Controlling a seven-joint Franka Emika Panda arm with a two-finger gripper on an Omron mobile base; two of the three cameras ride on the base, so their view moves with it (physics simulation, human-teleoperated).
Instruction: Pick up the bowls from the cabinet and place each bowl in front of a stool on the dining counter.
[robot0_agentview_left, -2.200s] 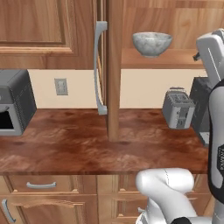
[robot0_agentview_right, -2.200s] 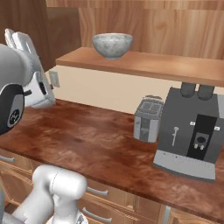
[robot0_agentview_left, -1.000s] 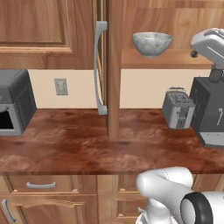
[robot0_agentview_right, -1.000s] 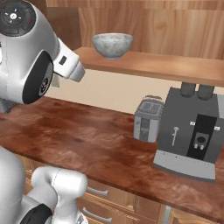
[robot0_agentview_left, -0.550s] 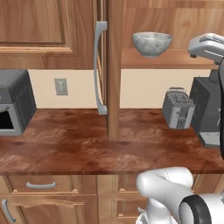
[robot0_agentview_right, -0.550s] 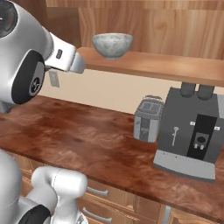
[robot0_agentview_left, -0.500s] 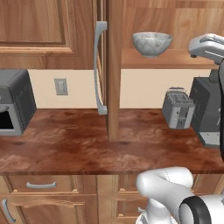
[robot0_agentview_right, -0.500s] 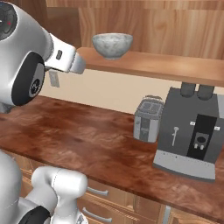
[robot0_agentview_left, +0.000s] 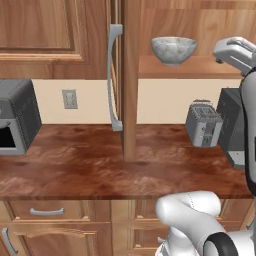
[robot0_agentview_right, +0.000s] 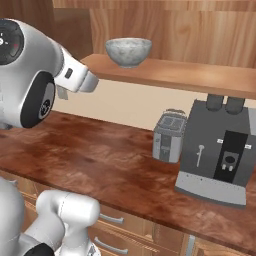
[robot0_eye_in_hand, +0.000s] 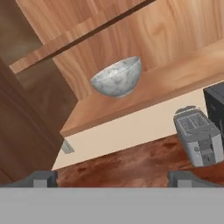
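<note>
Hand view: marbled bowl at twelve o'clock, stiff, heavy-looking, likely slippery; my claw, spread wide, should pinch its rim.

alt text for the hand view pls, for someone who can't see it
A grey-white marbled bowl sits alone on a wooden cabinet shelf, seen tilted from the robot's hand. Below the shelf, a silver toaster stands on a reddish-brown counter, and the open pincer has its two dark tips spread wide at the bottom.
</note>
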